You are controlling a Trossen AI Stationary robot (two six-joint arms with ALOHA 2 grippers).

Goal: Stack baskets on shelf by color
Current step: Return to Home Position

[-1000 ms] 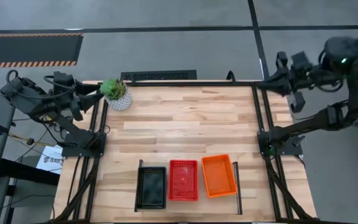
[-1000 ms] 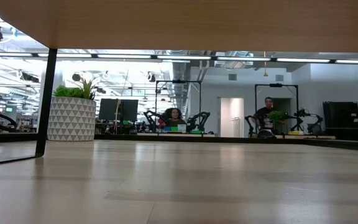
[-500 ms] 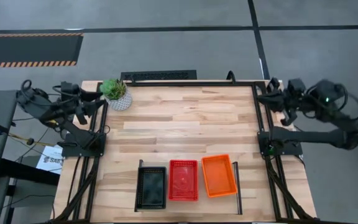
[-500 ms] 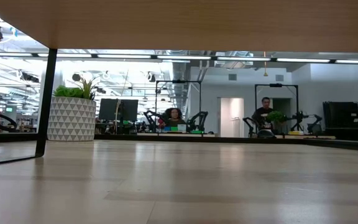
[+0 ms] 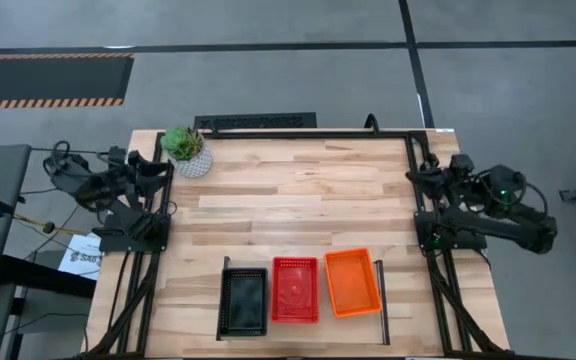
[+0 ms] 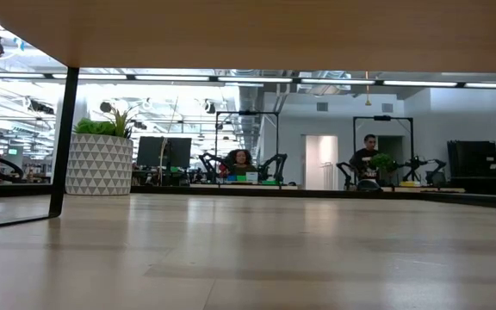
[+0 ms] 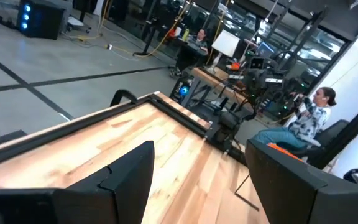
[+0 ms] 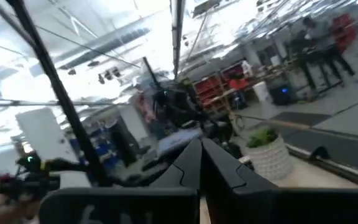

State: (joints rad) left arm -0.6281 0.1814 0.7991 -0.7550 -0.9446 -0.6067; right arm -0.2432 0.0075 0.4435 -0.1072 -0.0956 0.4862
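Black plastic mesh basket [image 5: 243, 301], red basket [image 5: 295, 289] and orange basket [image 5: 352, 282] sit abreast on the wooden shelf [image 5: 382, 300]; left pincer [image 7: 197, 155] released, right pincer [image 8: 201, 146] clenched.

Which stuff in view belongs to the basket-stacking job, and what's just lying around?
Job:
black basket, red basket, orange basket, side by side on the shelf; left end effector and right end effector, parked at either side.

Lying about:
potted plant, far left corner.

Left end effector [image 7: 201, 152] parted, right end effector [image 8: 201, 146] closed, both arms [image 5: 498, 225] folded.
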